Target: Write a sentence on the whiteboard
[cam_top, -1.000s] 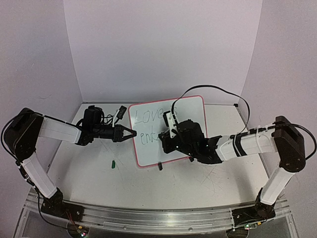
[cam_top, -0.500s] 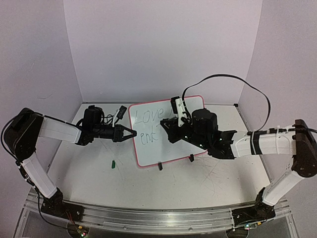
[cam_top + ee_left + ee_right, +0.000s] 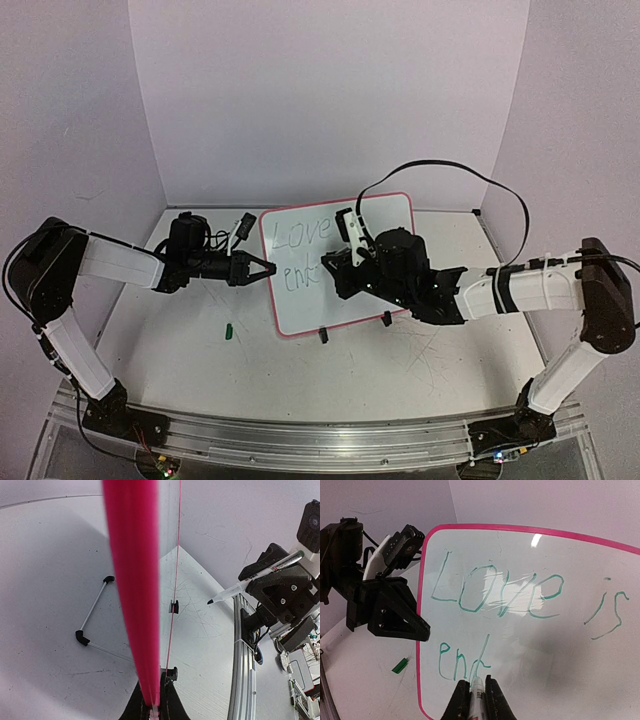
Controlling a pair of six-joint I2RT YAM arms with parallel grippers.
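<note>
The whiteboard (image 3: 390, 215), white with a pink frame, stands tilted at the table's middle. Green handwriting on it reads "Love" (image 3: 495, 590) "is" (image 3: 605, 612), with "end" (image 3: 462, 662) below. My left gripper (image 3: 262, 270) is shut on the board's left edge, which shows as a pink band in the left wrist view (image 3: 132, 580). My right gripper (image 3: 335, 272) is shut on a white marker (image 3: 476, 692), whose tip points at the "d". The left wrist view shows the marker (image 3: 250, 580) with its tip a little off the board face.
A small green cap (image 3: 229, 330) lies on the table left of the board, also in the right wrist view (image 3: 400, 665). Two black clip feet (image 3: 323, 336) (image 3: 386, 319) hold the board's lower edge. A wire stand (image 3: 92, 615) sits behind the board. Walls enclose the back and sides.
My right gripper with the marker rose up and right off the board half a second ago, then came partway back down left. The left arm and board have not moved.
</note>
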